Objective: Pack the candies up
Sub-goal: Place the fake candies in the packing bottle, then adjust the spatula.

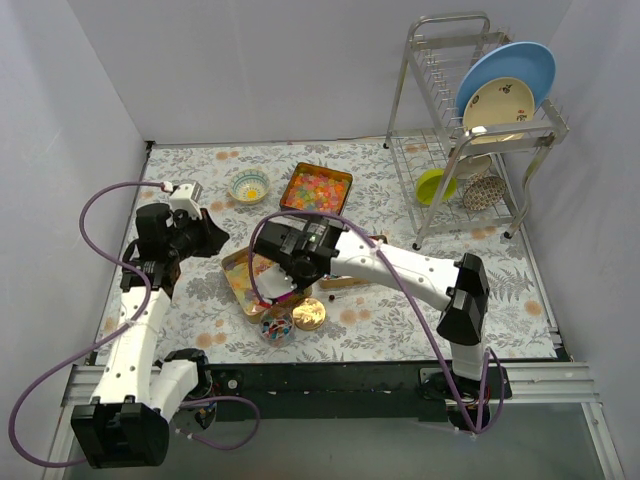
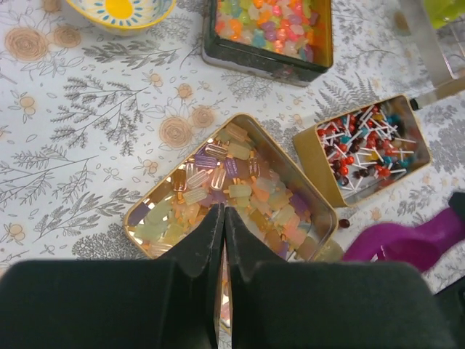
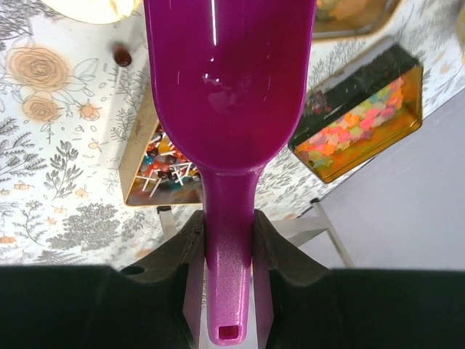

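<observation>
A gold tin of pale gummies point(image 2: 240, 193) lies to the right of my left gripper point(image 2: 223, 212), which is shut and empty high above the table. It also shows in the top view point(image 1: 240, 272). A small gold tin of red and blue lollipops lies to its right. A dark tin of bright jellies point(image 1: 316, 188) sits further back. My right gripper point(image 3: 229, 225) is shut on the handle of the magenta scoop point(image 3: 229, 87); no candy shows on the scoop. In the top view the right gripper point(image 1: 290, 280) hovers over the gummy tin. A round jar of mixed candies point(image 1: 277, 325) stands in front.
The round gold lid point(image 1: 309, 314) lies beside the jar. A patterned bowl point(image 1: 250, 185) stands left of the jelly tin. A dish rack point(image 1: 470, 130) with plates stands at the back right. One dark loose candy point(image 2: 344, 223) lies on the cloth.
</observation>
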`<state>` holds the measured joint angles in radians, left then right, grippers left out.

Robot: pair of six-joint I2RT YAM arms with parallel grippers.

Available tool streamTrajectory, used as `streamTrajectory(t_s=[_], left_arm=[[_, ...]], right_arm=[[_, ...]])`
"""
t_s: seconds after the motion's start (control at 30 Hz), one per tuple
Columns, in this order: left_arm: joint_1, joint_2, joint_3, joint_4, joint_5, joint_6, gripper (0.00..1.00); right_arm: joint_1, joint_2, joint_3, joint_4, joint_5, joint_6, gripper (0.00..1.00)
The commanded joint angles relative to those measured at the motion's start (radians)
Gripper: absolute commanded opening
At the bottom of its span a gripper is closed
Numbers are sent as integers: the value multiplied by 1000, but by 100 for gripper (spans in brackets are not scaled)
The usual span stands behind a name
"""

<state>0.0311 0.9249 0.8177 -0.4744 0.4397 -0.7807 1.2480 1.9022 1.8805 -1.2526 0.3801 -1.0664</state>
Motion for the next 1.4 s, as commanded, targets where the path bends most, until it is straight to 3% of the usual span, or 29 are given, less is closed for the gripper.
streamTrajectory(t_s=[0.0,0.17,0.27,0.53,0.8,1.03,1.27,1.37], left_arm=[[6,-89,-5,2,118,-40,0],[6,-97,-25,46,468,-63,0],[4,-32,-16,39,536,-80,0],[4,124,6,46,565,-45,0],[4,218,47,66,521,-49,0],[22,218,144,4,319,-63,0],[78,140,136,-53,-216,-331,0],[101,196,126,-146,-248,-416,0]], right_arm=[[-103,-9,46,-7,-116,87,1],[-183,14,58,58,-204,149,1],[-197,32,129,82,-245,171,1],[-202,14,252,188,-342,200,1],[-206,-31,207,269,-428,189,1],[-229,-11,190,260,-448,127,1],[-229,72,229,151,-285,-131,1],[-220,100,243,151,-193,-235,1]])
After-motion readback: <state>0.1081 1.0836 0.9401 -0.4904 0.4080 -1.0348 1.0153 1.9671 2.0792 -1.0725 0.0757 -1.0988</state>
